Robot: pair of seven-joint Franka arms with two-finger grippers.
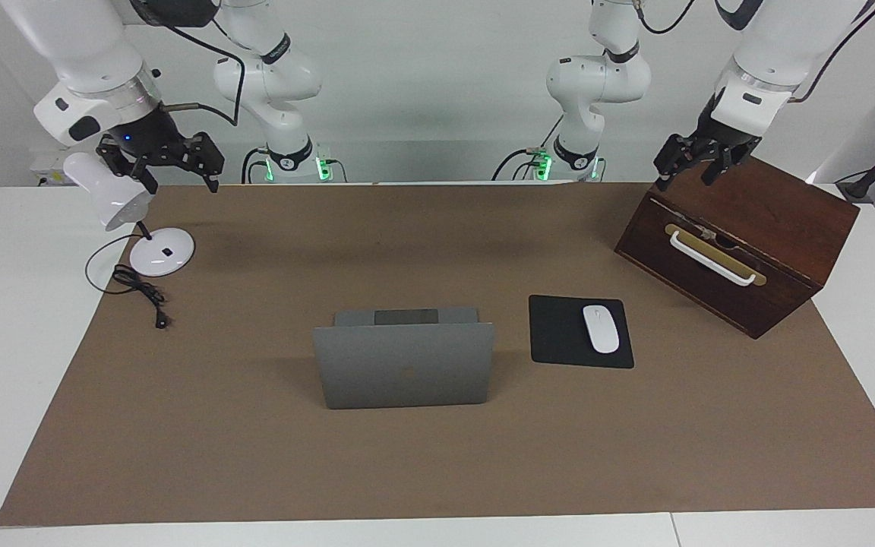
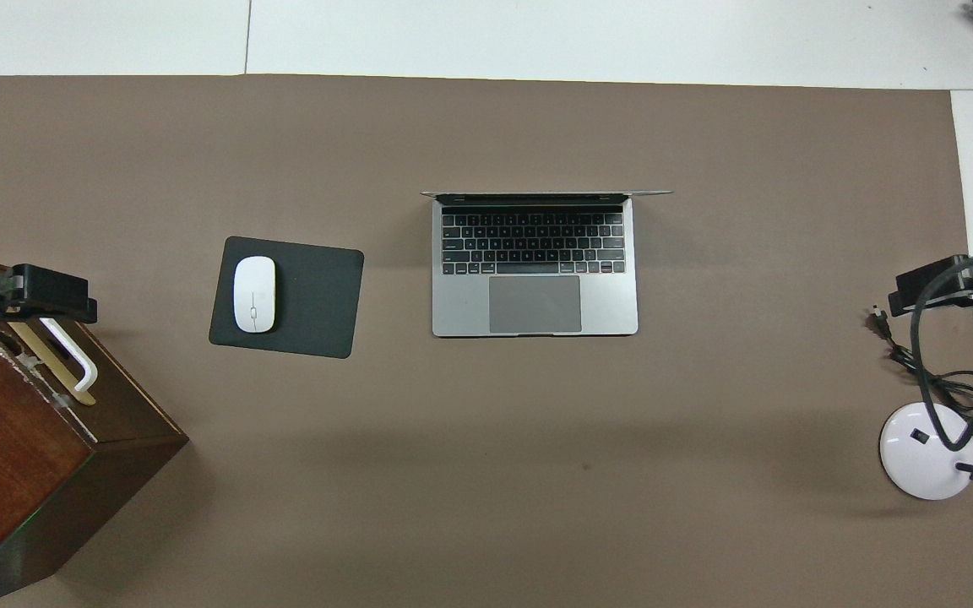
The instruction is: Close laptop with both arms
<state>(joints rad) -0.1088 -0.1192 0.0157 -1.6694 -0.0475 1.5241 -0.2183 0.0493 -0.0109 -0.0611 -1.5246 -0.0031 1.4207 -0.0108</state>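
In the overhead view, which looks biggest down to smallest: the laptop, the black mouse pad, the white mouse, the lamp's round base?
1. laptop
2. mouse pad
3. lamp base
4. mouse

The lamp base lies farther from the camera than the mouse, but still looks bigger.

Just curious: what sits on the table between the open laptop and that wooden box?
A black mouse pad with a white mouse on it lies between the laptop and the wooden box; both views show this.
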